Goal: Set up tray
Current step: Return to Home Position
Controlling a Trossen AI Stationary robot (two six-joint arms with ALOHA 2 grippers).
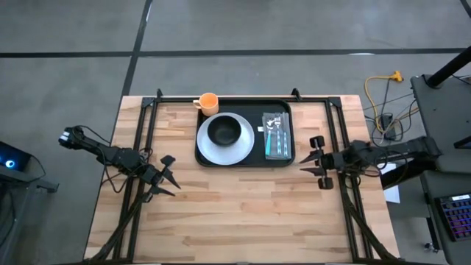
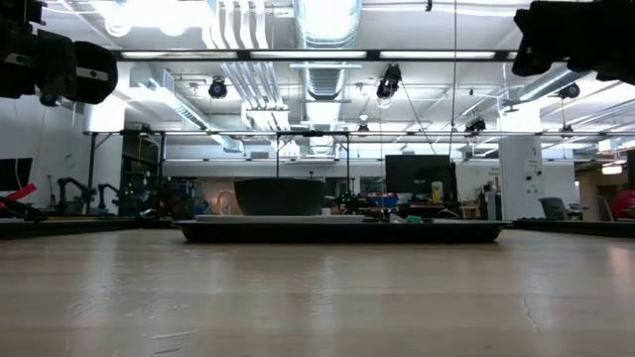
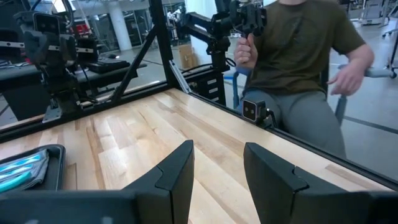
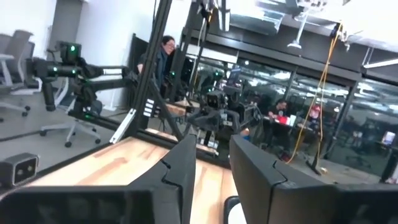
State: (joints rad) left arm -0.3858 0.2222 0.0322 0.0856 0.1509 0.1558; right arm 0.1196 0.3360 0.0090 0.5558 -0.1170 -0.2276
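Left hand [image 1: 171, 176] hangs over bare worktop [image 1: 243, 213] near its left edge. My wrist camera shows its two dark fingers [image 3: 177, 177] apart, with only wood between them. Right hand [image 1: 304, 165] hangs just off the right side of the tray [image 1: 257, 162], near its front corner and clear of it. Its fingers [image 4: 255, 177] are also spread and empty.

The tray lies flat at the far middle of the worktop, between my two arms. A white plate [image 1: 239, 151] fills its left part, with a black bowl [image 1: 224, 130] sitting on it. A gray napkin [image 1: 285, 151] lies along the tray's right part, with green cutlery [image 1: 276, 136] on top. An orange cup [image 1: 209, 102] stands at the tray's far left corner.

From worktop height the tray is a low dark band with the bowl rising above it.

Beyond the worktop's edge a person in an olive shirt [image 3: 298, 43] sits gripping a dark handle. Pale markings [image 4: 149, 109] on a frame post are too small for me to read.
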